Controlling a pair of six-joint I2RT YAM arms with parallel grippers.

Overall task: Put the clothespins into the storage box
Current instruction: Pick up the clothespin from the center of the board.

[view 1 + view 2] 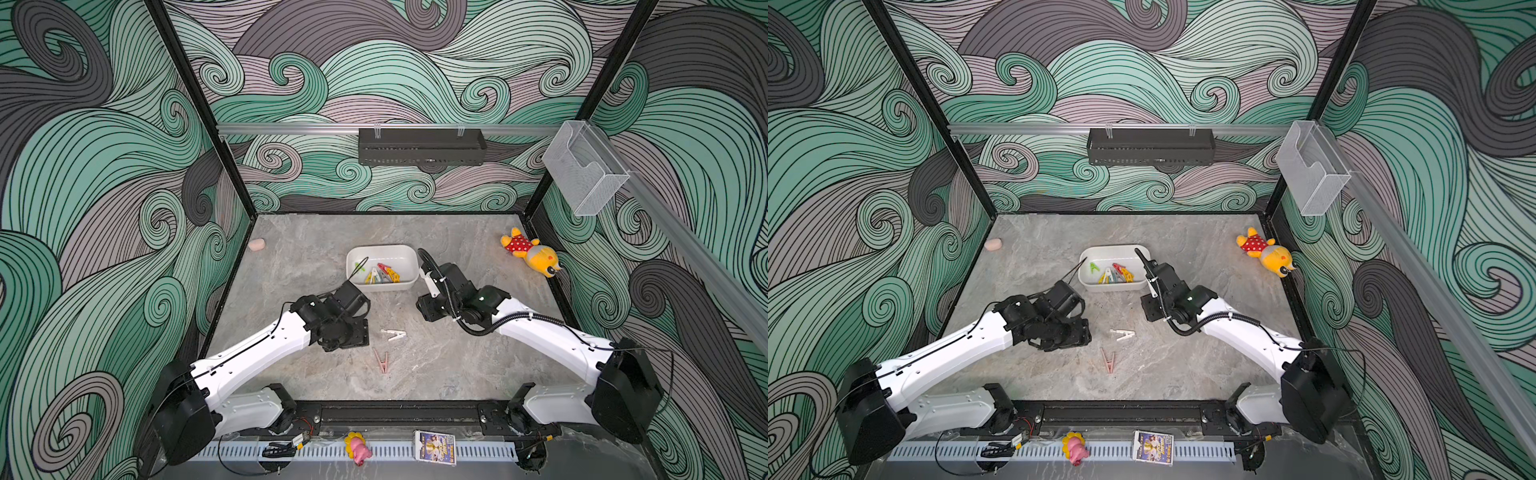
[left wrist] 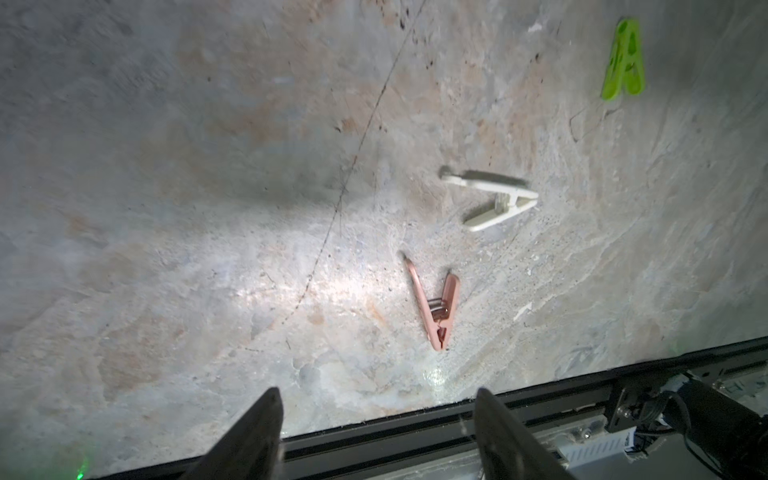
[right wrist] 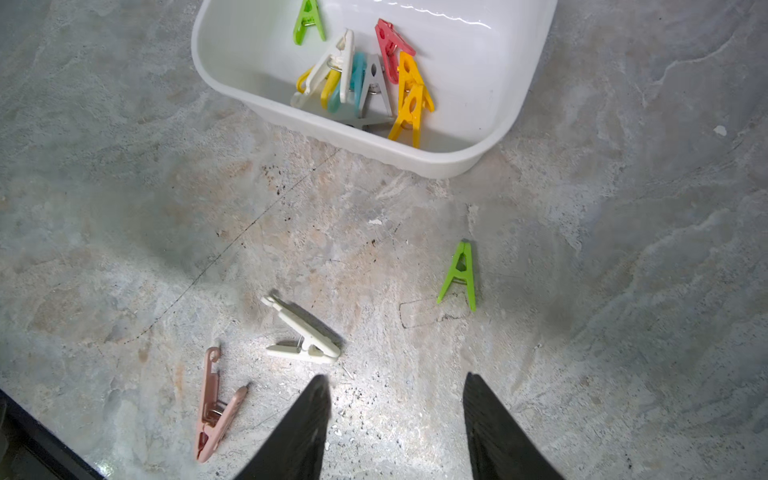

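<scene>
bench (image 1: 291,257): marbled | box (image 1: 405,259): mid-bench, holds a heap of pegs (image 3: 374,75) | left hand (image 2: 378,392), right hand (image 3: 395,376): both agape, empty | plush (image 1: 530,251): well apart, no obstacle | loose on bench: white peg (image 3: 301,332), pink peg (image 3: 216,405), green peg (image 3: 459,276); likely light, stiff, slick, so pinch across the flat sides.

Storage box (image 3: 498,75) far end beyond right wrist view
</scene>
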